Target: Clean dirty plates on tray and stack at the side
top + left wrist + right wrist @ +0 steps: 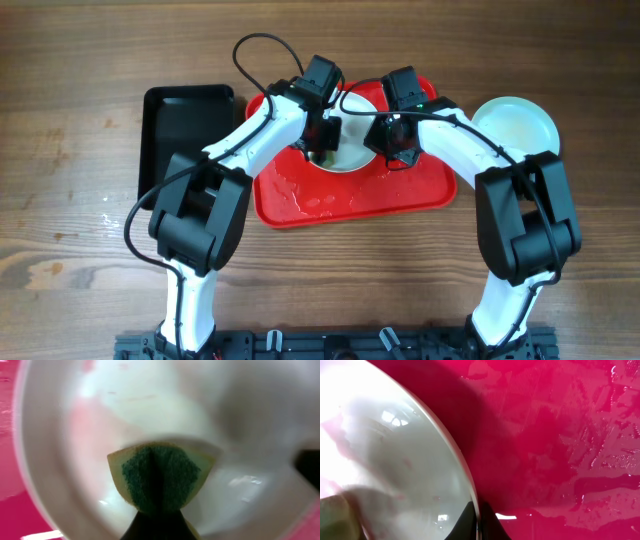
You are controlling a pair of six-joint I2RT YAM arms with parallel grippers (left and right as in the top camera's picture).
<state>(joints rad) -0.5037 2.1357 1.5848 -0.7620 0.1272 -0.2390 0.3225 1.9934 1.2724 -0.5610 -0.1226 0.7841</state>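
A white plate (352, 150) sits on the wet red tray (400, 195). My left gripper (322, 140) is shut on a yellow sponge with a green scouring face (161, 477) and presses it onto the white plate's inside (150, 410). My right gripper (395, 150) is shut on the white plate's right rim (476, 525), one finger inside, one outside, over the tray (560, 435). A pale mint-green plate (517, 125) lies on the table right of the tray. Any further plate is hidden.
A smaller black tray (185, 135) lies left of the red tray on the wooden table. Water drops shine on the red tray's front half (315, 205). Both arms cross over the back of the red tray.
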